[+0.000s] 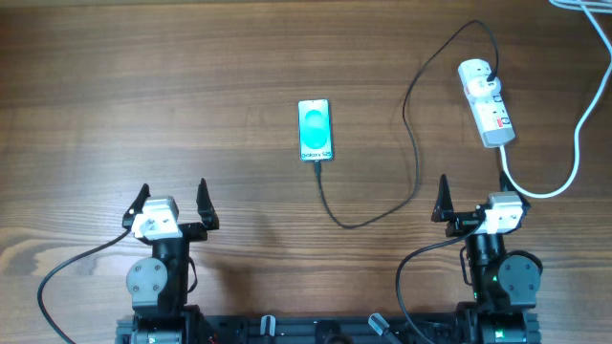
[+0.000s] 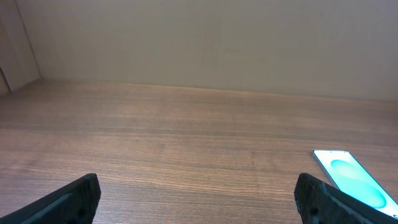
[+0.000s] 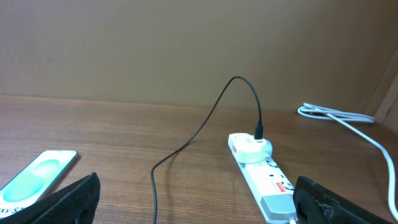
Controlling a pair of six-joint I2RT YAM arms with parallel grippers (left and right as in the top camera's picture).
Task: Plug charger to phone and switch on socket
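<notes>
Brown wood table fills our view from above; the wrist views show a plain tan wall behind it. We see the phone lying flat near the middle, screen up, teal and white. We can read "Galaxy S25" at its bottom.

The socket lies far to the right, well apart from the phone. It has small red marks, and we cannot tell if a switch is on. A white plug block sits on its far end. The charger comes out of that block, loops across the table and ends at the phone's bottom edge. We cannot tell if the tip is pushed all the way in.

A thick white cord curls away and is cut off at the picture's edge. The left gripper and right gripper sit on the near side, fingers spread wide, holding nothing. The left wrist view cuts off part of the phone.
</notes>
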